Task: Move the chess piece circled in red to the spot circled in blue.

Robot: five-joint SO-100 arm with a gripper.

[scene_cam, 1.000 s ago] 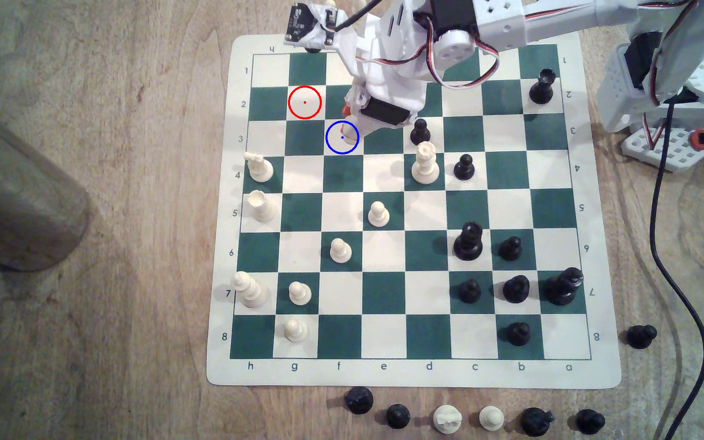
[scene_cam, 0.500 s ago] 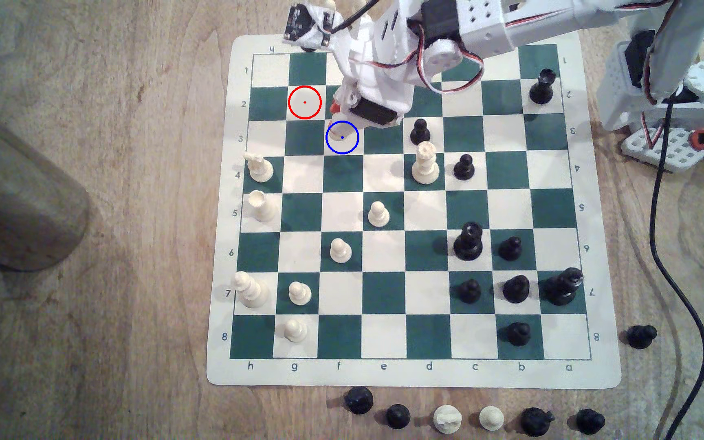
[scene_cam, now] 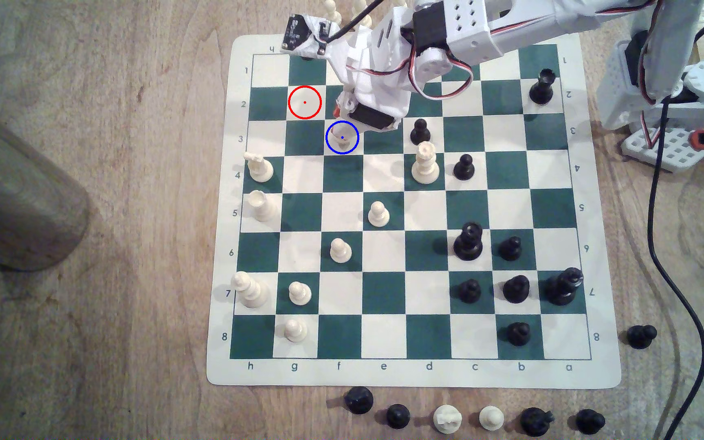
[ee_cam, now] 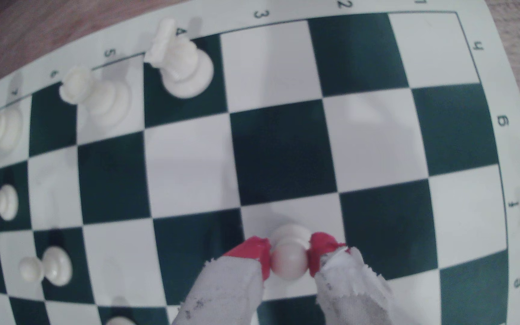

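The chess piece [scene_cam: 340,139], a small cream pawn with a round knob, stands inside the blue ring of the spot [scene_cam: 352,147] in the exterior view. My gripper [scene_cam: 341,126] reaches down onto it from the far side of the board. In the wrist view the gripper [ee_cam: 289,260] is shut on the chess piece [ee_cam: 289,264], its red fingertips [ee_cam: 257,251] pressed against both sides of the knob. The pawn's base rests on or just above a cream square. The red-ringed square [scene_cam: 304,102] holds nothing.
A black pawn [scene_cam: 420,130] and a tall cream piece [scene_cam: 425,163] stand to the exterior view's right of the spot. More cream pieces line the h file [scene_cam: 259,167]. Captured pieces [scene_cam: 447,419] lie before the board; a metal cylinder [scene_cam: 11,190] is at left.
The gripper has drifted slightly to the exterior view's left and the arm has tilted back. The pawn now shows more fully inside the blue ring.
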